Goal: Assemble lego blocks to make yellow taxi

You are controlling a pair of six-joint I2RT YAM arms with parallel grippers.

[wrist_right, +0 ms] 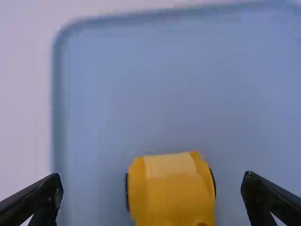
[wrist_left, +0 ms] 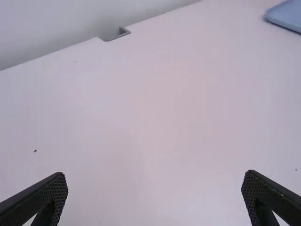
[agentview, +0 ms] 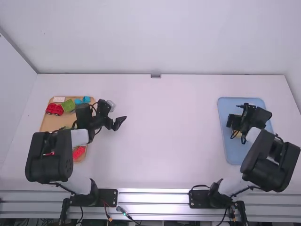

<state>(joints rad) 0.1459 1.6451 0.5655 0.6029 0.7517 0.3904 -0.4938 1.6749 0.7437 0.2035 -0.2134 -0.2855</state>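
Observation:
My left gripper (agentview: 117, 113) stands open over the table just right of the wooden tray (agentview: 47, 124); in the left wrist view the left gripper (wrist_left: 155, 175) has nothing between its fingers. Over the blue tray (agentview: 233, 153) is my right gripper (agentview: 236, 117). Below it a yellow piece (agentview: 237, 134) is partly hidden. In the right wrist view a yellow car-shaped block with dark wheels (wrist_right: 175, 193) lies on the blue tray (wrist_right: 141, 89), while the right gripper (wrist_right: 152, 175) is open, gaps showing on either side of the block.
The wooden tray carries a red car (agentview: 54, 108), a green block (agentview: 68, 106), blue blocks (agentview: 86, 99), a white piece (agentview: 59, 99) and a red block (agentview: 79, 151). A pale piece is part of the left gripper. White walls border the table.

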